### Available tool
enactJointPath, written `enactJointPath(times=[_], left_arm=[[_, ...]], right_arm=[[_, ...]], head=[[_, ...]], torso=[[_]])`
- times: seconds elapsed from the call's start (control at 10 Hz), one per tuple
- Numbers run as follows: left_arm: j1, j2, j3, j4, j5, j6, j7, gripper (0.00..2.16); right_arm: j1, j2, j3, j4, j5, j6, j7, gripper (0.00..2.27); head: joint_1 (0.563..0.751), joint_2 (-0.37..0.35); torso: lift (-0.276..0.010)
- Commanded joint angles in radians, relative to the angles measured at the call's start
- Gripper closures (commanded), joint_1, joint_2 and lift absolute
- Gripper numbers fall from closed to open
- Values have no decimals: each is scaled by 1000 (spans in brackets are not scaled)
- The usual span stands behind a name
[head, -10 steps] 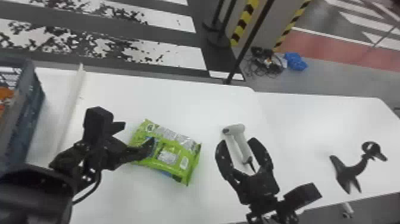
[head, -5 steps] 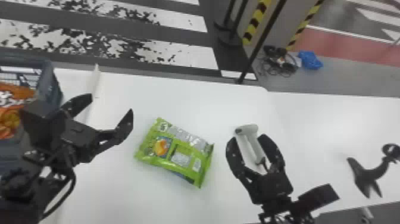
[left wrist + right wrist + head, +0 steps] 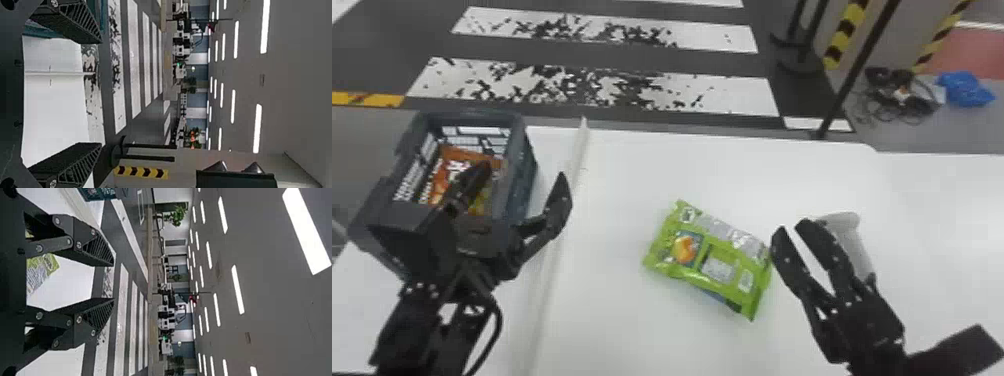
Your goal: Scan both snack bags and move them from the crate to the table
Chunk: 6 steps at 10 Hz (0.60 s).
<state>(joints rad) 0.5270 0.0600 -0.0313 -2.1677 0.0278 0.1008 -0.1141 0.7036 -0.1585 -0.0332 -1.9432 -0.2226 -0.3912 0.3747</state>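
Green bag on the tabletop, orange bag in the crate, left claw open, right claw closing

I had my left claw (image 3: 523, 175) open and empty at the crate (image 3: 522, 145), one finger across its opening in the head view and the other out past its right wall. How high that claw stood above the rim, I could not tell. Inside the crate lay the orange snack bag (image 3: 447, 175), partly hidden behind my left arm.

The green snack bag (image 3: 712, 260) lay flat on the tabletop (image 3: 632, 320), between my two claws, its printed side up. My right claw (image 3: 791, 230) was closing, with nothing between its fingers, just beside that bag's right end as I saw it from the head. The white scanner (image 3: 854, 240) was partly behind the right claw, and I could not tell whether they touched.

Between the crate and the green snack bag, a long pale strip (image 3: 579, 150) ran along the tabletop. Beyond the far edge, black cables (image 3: 897, 100) and a blue bundle (image 3: 964, 90) lay on the floor
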Motion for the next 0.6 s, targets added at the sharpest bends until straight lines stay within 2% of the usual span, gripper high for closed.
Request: enactJointPath(times=[0.0,0.1,0.2,0.4,0.5], left_arm=[[39,0,28,-17,23,-22,1,70],[65,0,50,-24,43,-62,4,70],[84,0,65,-24,69,-98,2,73],[111,0,90,-21,70,-111,-6,73],[123,-3,102,-21,73,-111,-7,73]], right_arm=[[-15,-4,30,-2,60,22,13,2061],[-21,-7,49,0,92,28,50,2213],[-33,-9,64,0,126,44,87,2253],[-81,-16,130,23,198,111,150,2253],[-113,-23,184,41,241,151,155,2253]], head=[[695,-16],[695,21],[695,47],[695,137],[695,182]], torso=[[-88],[-88],[-88],[-88],[-88]])
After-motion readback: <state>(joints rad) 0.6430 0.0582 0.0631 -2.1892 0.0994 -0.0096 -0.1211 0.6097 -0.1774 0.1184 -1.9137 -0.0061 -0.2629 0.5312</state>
